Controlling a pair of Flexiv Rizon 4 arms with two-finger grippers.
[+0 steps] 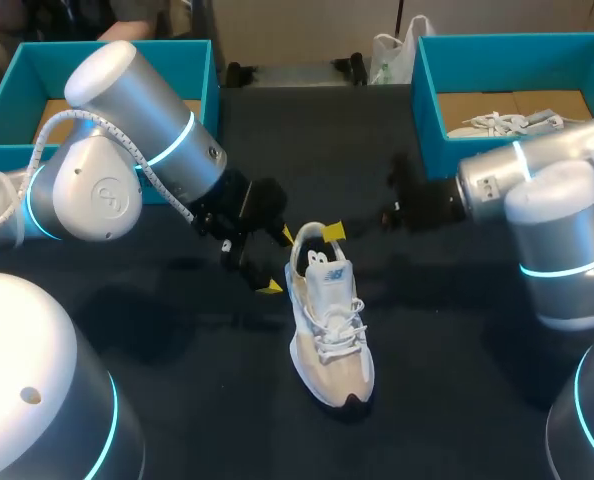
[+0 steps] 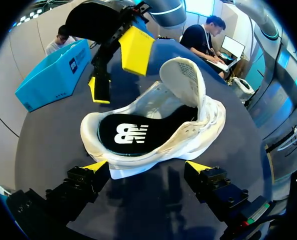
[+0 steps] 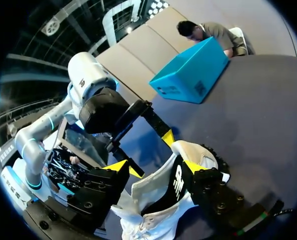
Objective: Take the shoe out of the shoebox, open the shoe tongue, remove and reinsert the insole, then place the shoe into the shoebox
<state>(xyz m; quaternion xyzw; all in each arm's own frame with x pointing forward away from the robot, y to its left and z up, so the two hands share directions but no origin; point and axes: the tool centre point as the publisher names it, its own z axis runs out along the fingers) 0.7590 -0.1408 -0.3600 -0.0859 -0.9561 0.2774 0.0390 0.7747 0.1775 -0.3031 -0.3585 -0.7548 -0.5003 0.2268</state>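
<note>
A white sneaker (image 1: 329,335) lies on the dark table, heel away from me, toe toward the front edge. Its tongue (image 2: 184,80) stands raised, and the black insole (image 2: 123,134) lies flat inside. My left gripper (image 1: 278,262) is open at the heel's left side; in its wrist view the left gripper (image 2: 147,167) has the heel just ahead of its spread tips, not touching. My right gripper (image 1: 322,235) hangs over the shoe's opening (image 3: 176,177); the right gripper (image 3: 153,169) stands open astride it, one yellow pad (image 2: 136,50) beside the tongue.
A blue shoebox (image 1: 522,60) at the back right holds another white shoe (image 1: 502,123). A second blue box (image 1: 12,95) stands at the back left, behind my left arm. The dark tabletop (image 1: 457,350) spreads on both sides of the sneaker.
</note>
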